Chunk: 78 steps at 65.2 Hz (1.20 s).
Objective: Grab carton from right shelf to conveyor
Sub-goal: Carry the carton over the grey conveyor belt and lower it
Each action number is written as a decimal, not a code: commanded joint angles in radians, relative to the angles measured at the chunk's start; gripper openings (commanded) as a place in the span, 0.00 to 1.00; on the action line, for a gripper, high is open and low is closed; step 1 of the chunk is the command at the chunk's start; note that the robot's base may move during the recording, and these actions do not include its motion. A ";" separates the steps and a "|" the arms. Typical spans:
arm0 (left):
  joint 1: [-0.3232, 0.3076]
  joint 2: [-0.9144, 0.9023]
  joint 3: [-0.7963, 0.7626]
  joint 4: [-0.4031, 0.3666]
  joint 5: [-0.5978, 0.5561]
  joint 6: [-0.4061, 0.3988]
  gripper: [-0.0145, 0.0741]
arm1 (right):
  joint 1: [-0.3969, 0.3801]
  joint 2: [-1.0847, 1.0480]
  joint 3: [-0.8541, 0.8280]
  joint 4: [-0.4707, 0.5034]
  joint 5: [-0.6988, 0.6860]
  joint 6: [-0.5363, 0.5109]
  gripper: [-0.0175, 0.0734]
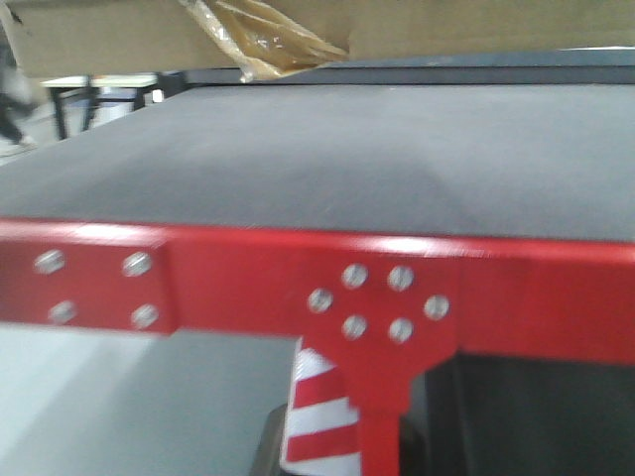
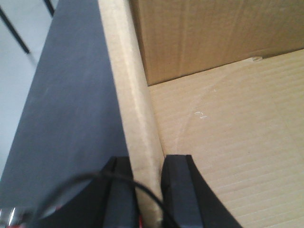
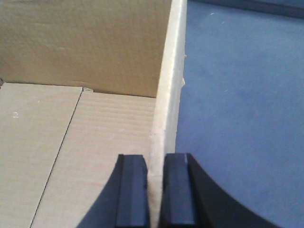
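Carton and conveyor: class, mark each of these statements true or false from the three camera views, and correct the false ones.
1. The left gripper clamps a wall of the carton, one finger inside and one outside. True.
2. The right gripper hangs open, clear of the carton. False: it is shut on a carton wall.
3. Bottles cover the carton's floor. False: the visible floor is bare cardboard.
4. The conveyor belt is edged by a red rail with screw heads. True.
5. The tape at the carton's seam is white. False: it is amber tape.
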<state>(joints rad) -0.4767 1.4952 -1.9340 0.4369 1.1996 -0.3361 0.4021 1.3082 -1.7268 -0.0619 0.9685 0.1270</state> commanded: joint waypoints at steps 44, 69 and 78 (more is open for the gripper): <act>0.001 -0.013 -0.008 0.073 -0.001 0.011 0.14 | -0.003 -0.013 -0.007 -0.040 -0.041 -0.012 0.12; 0.001 -0.013 -0.008 0.073 -0.001 0.011 0.14 | -0.003 -0.011 -0.007 -0.040 -0.041 -0.012 0.12; 0.001 -0.013 -0.008 0.073 -0.001 0.011 0.14 | -0.003 -0.011 -0.007 -0.040 -0.041 -0.012 0.12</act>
<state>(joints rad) -0.4767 1.4952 -1.9340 0.4402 1.1996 -0.3361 0.4021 1.3082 -1.7268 -0.0619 0.9643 0.1270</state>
